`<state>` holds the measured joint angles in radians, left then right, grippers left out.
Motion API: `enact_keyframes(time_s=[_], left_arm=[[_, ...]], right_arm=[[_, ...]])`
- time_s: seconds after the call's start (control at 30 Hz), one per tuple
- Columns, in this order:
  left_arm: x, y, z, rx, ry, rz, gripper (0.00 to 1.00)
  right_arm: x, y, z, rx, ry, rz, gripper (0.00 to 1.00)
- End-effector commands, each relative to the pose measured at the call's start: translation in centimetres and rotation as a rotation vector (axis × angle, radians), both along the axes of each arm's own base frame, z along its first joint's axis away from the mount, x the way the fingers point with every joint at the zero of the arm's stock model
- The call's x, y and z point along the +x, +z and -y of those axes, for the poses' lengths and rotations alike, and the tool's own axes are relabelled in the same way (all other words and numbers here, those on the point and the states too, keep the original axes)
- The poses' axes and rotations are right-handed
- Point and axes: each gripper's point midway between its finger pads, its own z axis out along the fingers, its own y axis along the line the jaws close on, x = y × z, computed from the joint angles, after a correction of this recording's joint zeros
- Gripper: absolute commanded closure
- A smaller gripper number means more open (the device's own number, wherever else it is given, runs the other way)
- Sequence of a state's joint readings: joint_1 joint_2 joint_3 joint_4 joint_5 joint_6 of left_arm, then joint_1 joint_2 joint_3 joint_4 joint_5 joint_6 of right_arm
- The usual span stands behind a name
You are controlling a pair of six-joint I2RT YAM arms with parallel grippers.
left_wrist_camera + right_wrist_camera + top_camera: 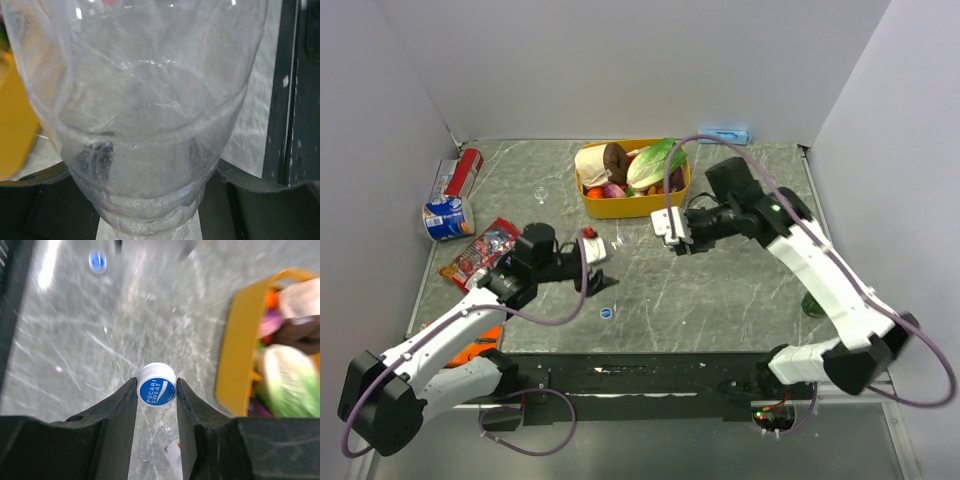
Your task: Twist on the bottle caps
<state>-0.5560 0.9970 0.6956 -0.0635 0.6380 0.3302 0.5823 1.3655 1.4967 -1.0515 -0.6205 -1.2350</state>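
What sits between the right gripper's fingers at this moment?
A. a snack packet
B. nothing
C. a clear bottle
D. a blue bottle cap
D: the right wrist view shows the right gripper closed against both sides of a blue bottle cap.

- "POCARI SWEAT", white on blue, on top of the bottle cap (156, 388) in the right gripper (156, 385).
- Print on the can (447, 217) and snack packet (480, 253), left: unreadable.
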Motion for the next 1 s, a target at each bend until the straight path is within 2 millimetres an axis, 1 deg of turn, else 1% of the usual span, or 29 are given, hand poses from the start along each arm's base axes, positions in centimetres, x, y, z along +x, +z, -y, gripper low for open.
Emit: enact_keyframes(time_s=[0.0, 0.03, 0.07, 0.13, 0.17, 0.2, 0.23, 0.27, 0.3, 0.37, 0.57, 0.67, 0.8, 0.9, 0.97], left_arm=[[-1.5, -2.9, 0.5, 0.068, -0.112, 0.125, 0.99], [-1.9, -4.1, 0.4, 0.085, -0.123, 0.118, 0.99], [-2.0, -3.8, 0.7, 0.078, -0.133, 0.159, 0.99], [-2.3, -4.3, 0.8, 0.075, -0.140, 0.165, 0.99], [-2.5, -4.3, 0.8, 0.071, -0.142, 0.166, 0.99], [-2.5, -4.3, 0.9, 0.069, -0.144, 0.166, 0.99], [-2.8, -4.5, 0.8, 0.068, -0.148, 0.161, 0.99], [-2.9, -4.3, 0.9, 0.062, -0.150, 0.163, 0.99], [-3.1, -4.3, 0.8, 0.059, -0.154, 0.163, 0.99], [-3.4, -4.3, 0.8, 0.055, -0.159, 0.162, 0.99], [-3.9, -4.2, 0.8, 0.051, -0.175, 0.169, 0.99], [-4.1, -4.1, 0.8, 0.045, -0.179, 0.170, 0.99], [-4.1, -3.9, 1.0, 0.036, -0.183, 0.173, 0.99], [-4.0, -3.7, 1.1, 0.032, -0.184, 0.180, 0.99], [-4.0, -3.5, 1.2, 0.029, -0.184, 0.185, 0.99]], right_arm=[[-5.0, 3.1, -0.3, 0.051, 0.009, -0.101, 0.72], [-5.4, 3.5, -0.6, 0.050, 0.025, -0.089, 0.72], [-5.6, 4.2, -0.7, 0.050, 0.032, -0.074, 0.72], [-6.8, 4.8, -1.8, 0.052, 0.082, -0.063, 0.71], [-7.1, 5.3, -2.3, 0.057, 0.101, -0.048, 0.71], [-7.3, 5.5, -2.6, 0.053, 0.114, -0.035, 0.71], [-8.0, 5.6, -3.3, 0.049, 0.149, -0.019, 0.71], [-8.1, 5.5, -3.7, 0.043, 0.163, -0.012, 0.70], [-8.0, 5.6, -4.0, 0.039, 0.167, 0.009, 0.70], [-8.4, 5.4, -4.9, 0.036, 0.196, 0.019, 0.70], [-7.3, 5.7, -6.6, 0.041, 0.196, 0.063, 0.69], [-7.0, 6.0, -7.1, 0.050, 0.193, 0.072, 0.69], [-6.8, 6.0, -7.5, 0.047, 0.193, 0.086, 0.69], [-7.1, 5.4, -7.5, 0.020, 0.217, 0.088, 0.69], [-7.6, 4.8, -7.5, -0.010, 0.250, 0.087, 0.69]])
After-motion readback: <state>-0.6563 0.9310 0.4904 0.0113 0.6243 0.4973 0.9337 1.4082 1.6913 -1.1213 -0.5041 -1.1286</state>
